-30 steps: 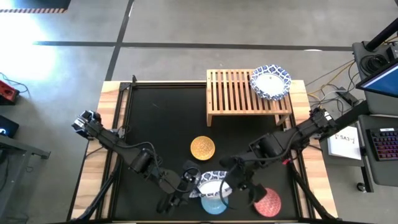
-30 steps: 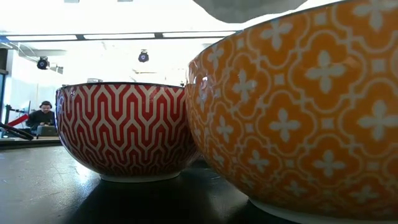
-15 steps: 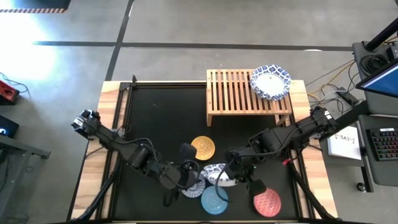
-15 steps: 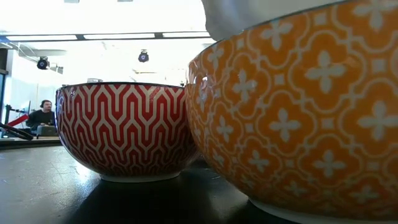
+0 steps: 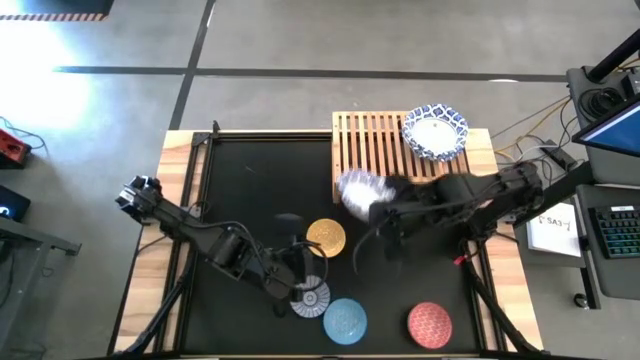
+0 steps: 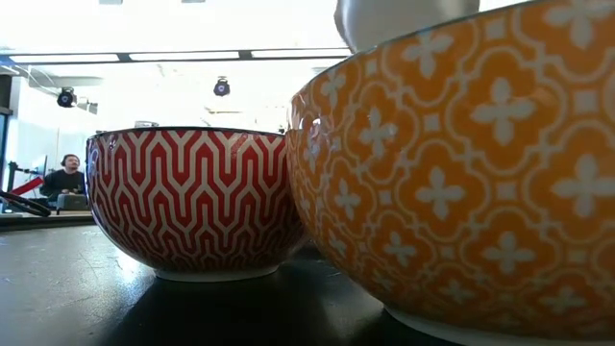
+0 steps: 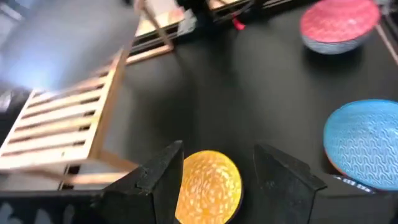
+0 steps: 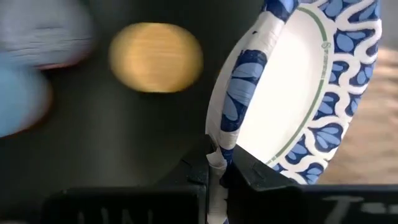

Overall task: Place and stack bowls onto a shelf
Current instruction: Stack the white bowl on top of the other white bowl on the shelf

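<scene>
My right gripper (image 5: 377, 212) is shut on a white bowl with a blue-patterned rim (image 5: 358, 190), in the air just before the wooden slat shelf (image 5: 385, 155). A second such bowl (image 5: 435, 132) sits on the shelf's right end. My left gripper (image 5: 300, 263) is open above the table, between the mustard yellow bowl (image 5: 325, 237) and the grey-blue patterned bowl (image 5: 310, 297). In the left wrist view the yellow bowl (image 7: 208, 186) shows between the fingers, which do not touch it. The light blue bowl (image 5: 345, 320) and the red bowl (image 5: 430, 325) stand near the table's near edge. My right gripper pinches the bowl's blue-patterned rim (image 8: 219, 146), one finger on the white inner face and one on the outer wall. The bowl (image 8: 292, 93) is lifted clear and stands tilted on edge beyond the fingers.
The low view is filled by the red and orange outer walls of the grey-blue and light blue bowls (image 6: 461, 183), with the carried bowl's underside (image 6: 404, 19) above them. The shelf's left and middle slats (image 5: 365, 150) are bare. A keyboard and papers lie off the table's right side.
My right gripper has lifted the white blue-rimmed bowl from beside the small bowls at the near edge and carried it up and toward the far edge, to the shelf's front. The grey-blue bowl is uncovered. My left gripper has moved away from the near edge, toward the yellow bowl.
</scene>
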Action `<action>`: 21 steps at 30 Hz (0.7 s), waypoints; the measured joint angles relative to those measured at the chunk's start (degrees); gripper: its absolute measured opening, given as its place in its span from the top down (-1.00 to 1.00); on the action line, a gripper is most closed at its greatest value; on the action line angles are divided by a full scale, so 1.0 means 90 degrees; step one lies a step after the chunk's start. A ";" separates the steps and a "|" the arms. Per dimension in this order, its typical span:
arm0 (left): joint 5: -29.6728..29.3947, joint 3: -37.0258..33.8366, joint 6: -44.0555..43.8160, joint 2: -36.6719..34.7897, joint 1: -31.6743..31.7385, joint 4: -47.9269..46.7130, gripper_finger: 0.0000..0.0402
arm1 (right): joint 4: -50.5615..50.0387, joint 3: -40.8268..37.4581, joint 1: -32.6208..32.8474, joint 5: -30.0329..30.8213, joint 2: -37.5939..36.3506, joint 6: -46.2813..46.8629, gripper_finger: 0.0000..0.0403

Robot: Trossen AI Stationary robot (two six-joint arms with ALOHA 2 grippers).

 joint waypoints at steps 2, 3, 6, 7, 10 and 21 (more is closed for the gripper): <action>-0.0225 0.0000 -0.0306 0.0000 -0.0002 -0.0200 0.11 | -0.0437 0.0190 -0.0189 0.0798 0.0035 0.0357 0.94; -0.0313 0.0000 -0.0437 0.0000 -0.0002 -0.0315 0.11 | -0.0390 0.0216 -0.0315 0.1004 0.0034 0.0437 0.94; -0.0487 -0.0002 -0.0705 0.0002 0.0002 -0.0633 0.11 | -0.0376 0.0247 -0.0761 0.1017 -0.0057 0.0546 0.94; -0.0522 -0.0002 -0.0778 0.0002 0.0007 -0.0705 0.11 | -0.0387 0.0279 -0.0933 0.1052 -0.0064 0.0586 0.94; -0.0615 -0.0005 -0.0969 0.0005 0.0007 -0.0882 0.11 | -0.0397 0.0259 -0.1557 0.1042 -0.0139 0.0693 0.94; -0.0640 -0.0005 -0.1166 0.0005 0.0007 -0.1155 0.11 | -0.0398 0.0246 -0.3469 0.1077 -0.0144 0.0030 0.94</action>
